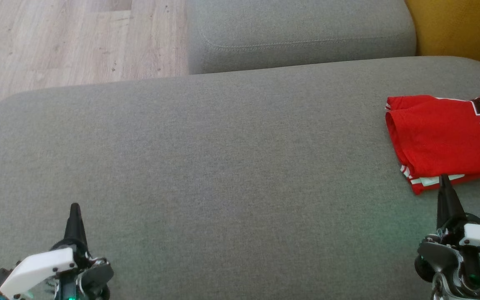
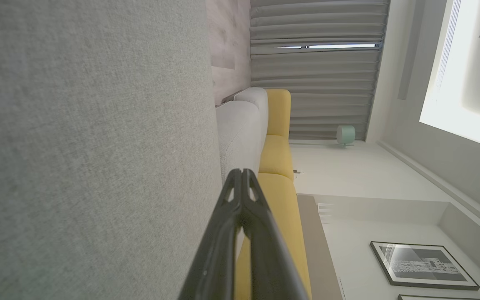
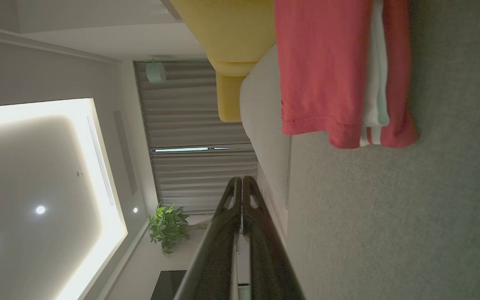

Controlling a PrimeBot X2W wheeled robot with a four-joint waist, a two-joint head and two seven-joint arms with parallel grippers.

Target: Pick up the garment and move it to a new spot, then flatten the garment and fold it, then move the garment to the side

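Two clenched: left end effector (image 1: 75, 207), right end effector (image 1: 444, 179) | folded garment (image 1: 436, 137) on cushion (image 1: 223, 166)

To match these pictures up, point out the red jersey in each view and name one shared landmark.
Head view: red jersey folded at the right edge, on the grey cushion.
Left wrist view: grey cushion at left, yellow sofa mid-frame.
Right wrist view: red jersey at top, right of centre, on the cushion.
Shared landmark: the yellow sofa.
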